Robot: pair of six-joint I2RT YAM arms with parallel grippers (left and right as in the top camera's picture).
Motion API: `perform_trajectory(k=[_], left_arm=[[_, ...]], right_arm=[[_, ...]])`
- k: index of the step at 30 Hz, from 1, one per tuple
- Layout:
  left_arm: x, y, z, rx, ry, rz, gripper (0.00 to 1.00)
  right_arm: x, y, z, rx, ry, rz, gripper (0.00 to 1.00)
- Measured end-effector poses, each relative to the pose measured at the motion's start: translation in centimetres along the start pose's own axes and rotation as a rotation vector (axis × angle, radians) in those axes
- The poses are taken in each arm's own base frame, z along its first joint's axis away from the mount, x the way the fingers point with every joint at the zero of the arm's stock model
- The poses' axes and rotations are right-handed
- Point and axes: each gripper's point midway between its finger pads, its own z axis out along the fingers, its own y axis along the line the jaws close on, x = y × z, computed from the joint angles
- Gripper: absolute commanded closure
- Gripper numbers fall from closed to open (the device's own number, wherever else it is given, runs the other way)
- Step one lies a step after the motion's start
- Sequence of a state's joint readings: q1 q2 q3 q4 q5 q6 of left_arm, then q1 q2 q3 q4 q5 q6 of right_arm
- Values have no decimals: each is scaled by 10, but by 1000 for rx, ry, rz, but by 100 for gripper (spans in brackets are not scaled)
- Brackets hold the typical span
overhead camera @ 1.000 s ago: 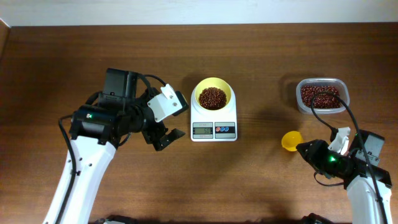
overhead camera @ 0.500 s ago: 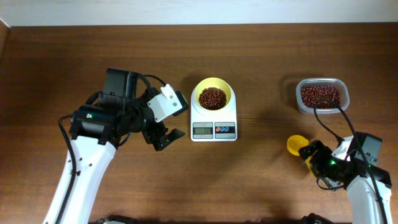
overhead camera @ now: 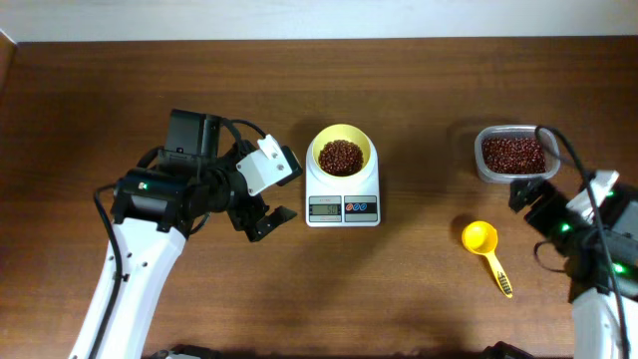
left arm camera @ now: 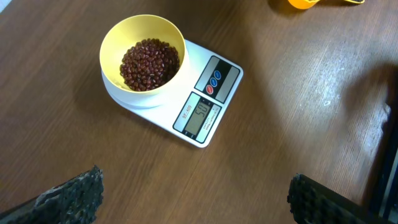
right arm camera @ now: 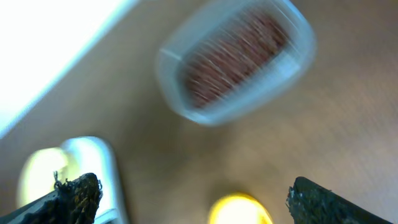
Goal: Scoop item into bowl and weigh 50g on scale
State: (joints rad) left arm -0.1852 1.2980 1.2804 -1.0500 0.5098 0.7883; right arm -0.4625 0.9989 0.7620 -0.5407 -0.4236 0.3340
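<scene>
The pale yellow bowl (overhead camera: pixel 342 140) (left arm camera: pixel 112 37) stands on the white scale (overhead camera: pixel 342 206) (left arm camera: pixel 205 106) and holds a heap of red-brown beans (overhead camera: pixel 341 157) (left arm camera: pixel 149 62). More beans fill a clear tub (overhead camera: pixel 515 155) (right arm camera: pixel 236 59) at the right. A yellow scoop (overhead camera: pixel 486 249) (right arm camera: pixel 239 211) lies flat on the table, with nothing holding it. My left gripper (overhead camera: pixel 261 216) (left arm camera: pixel 196 202) hangs open left of the scale, empty. My right gripper (overhead camera: pixel 533 199) (right arm camera: pixel 193 199) is open and empty between the tub and the scoop. The right wrist view is blurred.
The wooden table (overhead camera: pixel 419 289) has a pale wall strip along its far edge. Cables trail from the right arm past the tub. Bare wood lies between the scale and the scoop and along the front.
My right gripper opened and let go of the yellow scoop, then drew back towards the tub. The scoop now lies on the table. The left arm has not moved.
</scene>
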Motion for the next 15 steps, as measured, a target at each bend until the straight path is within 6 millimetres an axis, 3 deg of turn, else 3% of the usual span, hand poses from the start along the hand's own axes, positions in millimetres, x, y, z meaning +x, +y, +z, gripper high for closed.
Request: perform_trajectory(k=[2,5,9,15], left_arm=[[0,0,0,0,0,0,1],[0,0,0,0,0,0,1],[0,0,0,0,0,0,1],[0,0,0,0,0,0,1]], right_arm=[[-34,51,-35,-172,-124,-136,1],[-42,98,-76,-352,-203,-256,1],[-31,110,-93,-404,-201,-283,1],[-3,92,-75,-361,-37,-173,1]])
